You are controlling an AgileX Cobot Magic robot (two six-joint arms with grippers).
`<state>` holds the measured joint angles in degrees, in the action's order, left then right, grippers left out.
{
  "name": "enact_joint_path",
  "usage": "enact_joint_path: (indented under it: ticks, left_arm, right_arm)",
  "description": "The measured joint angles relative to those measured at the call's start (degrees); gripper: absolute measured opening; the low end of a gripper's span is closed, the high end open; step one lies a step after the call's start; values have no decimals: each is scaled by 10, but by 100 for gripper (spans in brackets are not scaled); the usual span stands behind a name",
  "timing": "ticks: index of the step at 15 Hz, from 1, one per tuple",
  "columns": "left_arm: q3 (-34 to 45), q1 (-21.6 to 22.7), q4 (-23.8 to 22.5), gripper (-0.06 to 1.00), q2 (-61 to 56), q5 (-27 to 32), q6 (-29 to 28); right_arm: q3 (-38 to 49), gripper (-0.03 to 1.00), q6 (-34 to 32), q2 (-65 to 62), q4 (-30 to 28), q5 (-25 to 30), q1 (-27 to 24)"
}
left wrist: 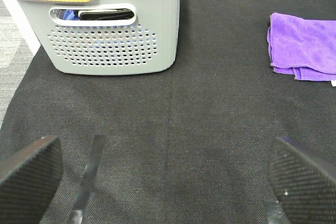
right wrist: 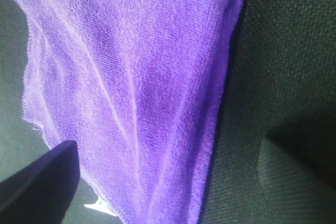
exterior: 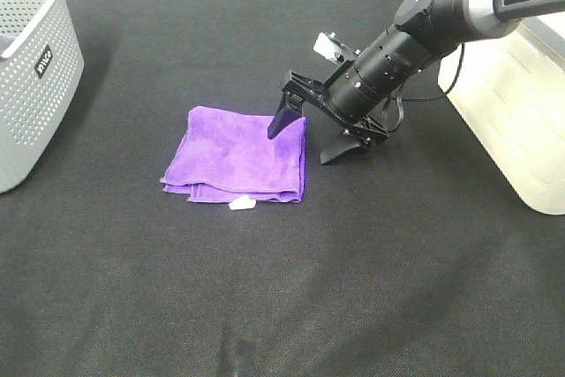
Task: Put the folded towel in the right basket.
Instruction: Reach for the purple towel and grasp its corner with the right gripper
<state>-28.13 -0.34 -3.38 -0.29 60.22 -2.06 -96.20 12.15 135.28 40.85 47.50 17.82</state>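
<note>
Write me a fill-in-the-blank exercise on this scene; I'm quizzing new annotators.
The folded towel is coloured ___.
The right hand is down over the towel's edge, its jaws ___.
The perforated basket is coloured ___.
Missing words: purple, open, grey.

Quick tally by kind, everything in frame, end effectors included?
Towels: 1, the folded towel
Baskets: 2, the grey perforated basket and the right basket
End effectors: 2, the left end effector and the right end effector, both open
Total: 5
</note>
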Motion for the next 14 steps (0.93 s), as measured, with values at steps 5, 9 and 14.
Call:
enact_joint_path:
  ticks: [5, 9, 14]
  left_arm:
    - [0, 0, 0, 99, 0, 0, 0]
    - [0, 0, 0, 99, 0, 0, 0]
    - [0, 0, 0, 99, 0, 0, 0]
  right_arm:
    - [-13, 82, 0, 36, 59, 9, -1]
    - [-14, 59, 0, 56, 104, -20, 25]
    - [-18, 7, 0, 62, 83, -56, 70]
